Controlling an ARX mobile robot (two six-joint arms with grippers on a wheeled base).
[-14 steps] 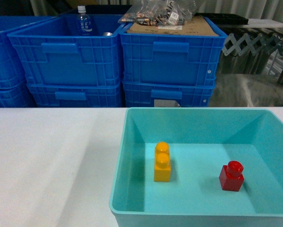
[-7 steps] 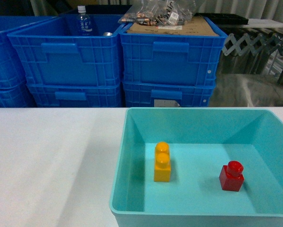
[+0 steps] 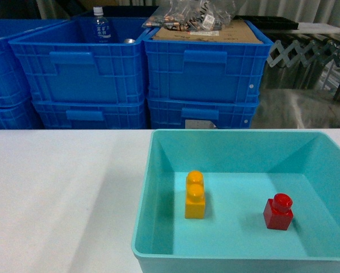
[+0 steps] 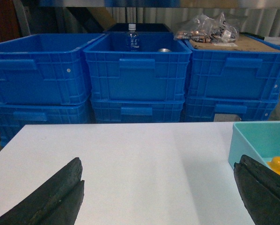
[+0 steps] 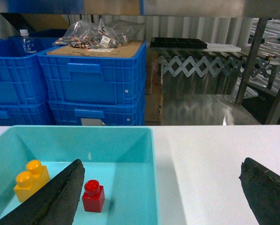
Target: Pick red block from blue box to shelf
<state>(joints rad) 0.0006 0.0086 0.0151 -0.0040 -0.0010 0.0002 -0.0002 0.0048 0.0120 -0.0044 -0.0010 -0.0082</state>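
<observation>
- The red block [image 3: 278,211] stands upright on the floor of the blue box [image 3: 153,193], toward its right side, well apart from the yellow brick [image 3: 195,194].
- The right pincer [image 5: 163,199] is nearer: spread wide, empty, with the block just inside its left finger.
- The left pincer [image 4: 161,197], also wide and empty, hangs over bare bench [image 4: 130,159].

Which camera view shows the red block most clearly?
The head view: the red block sits fully visible on the floor of the blue box. The right wrist view also shows it, smaller and beside the dark finger of the right hand. The left wrist view does not show it.
</observation>
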